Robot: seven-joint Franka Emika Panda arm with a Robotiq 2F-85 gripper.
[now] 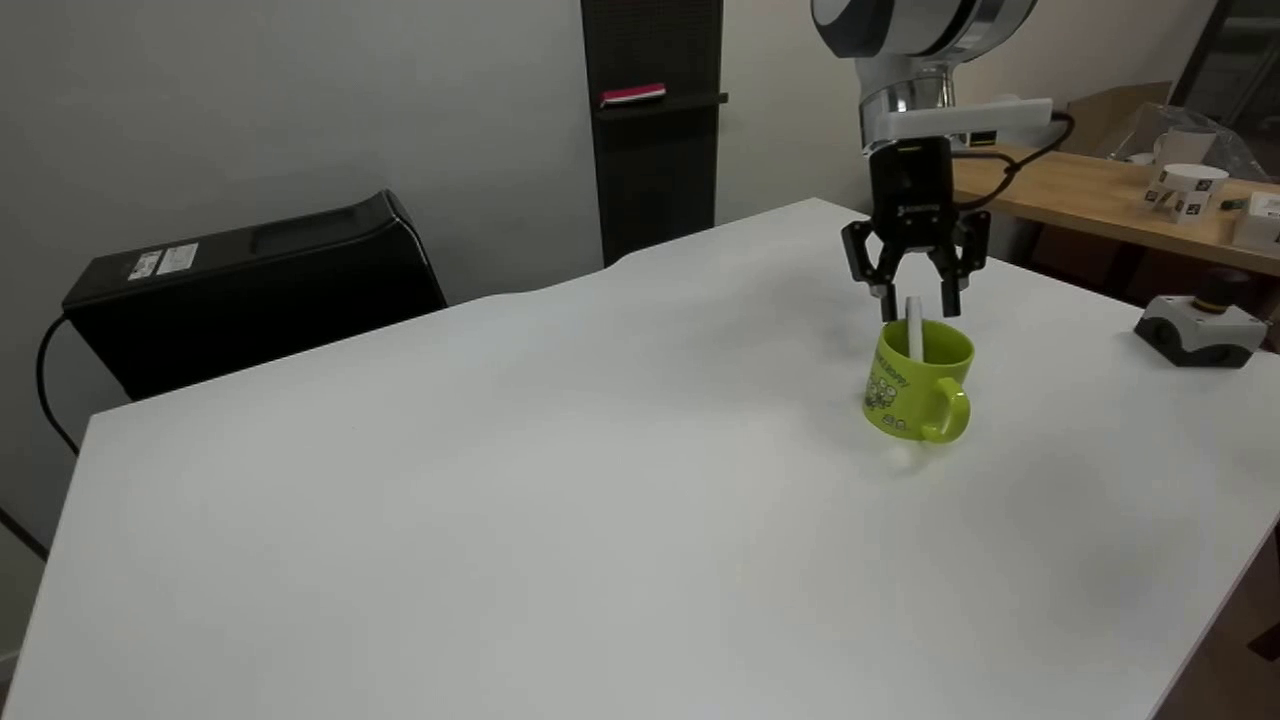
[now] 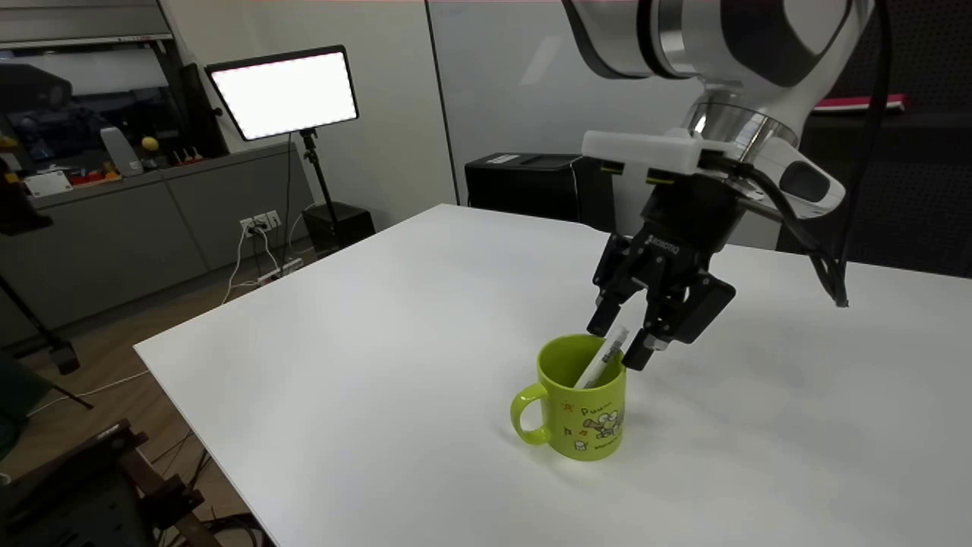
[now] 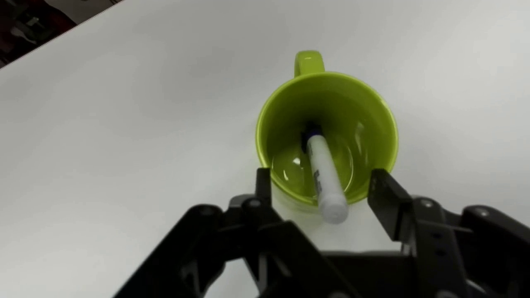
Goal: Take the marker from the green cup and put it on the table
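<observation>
Marker (image 3: 326,174) leans inside the green cup (image 2: 581,414), white end up past the rim. Claw (image 1: 920,304) spread, holding nothing; its fingers (image 3: 385,203) flank that end in the wrist view. Likely step: lining up the grasp. Best to drop slightly, keep the marker midway, stay off the rim, squeeze, then draw it out along its lean before laying it on the table (image 1: 500,480), left of the cup in an exterior view.

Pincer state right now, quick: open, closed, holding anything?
Pincer: open, holding nothing; the marker leans in the green cup, its upper end between the jaws with a gap on each side.
</observation>
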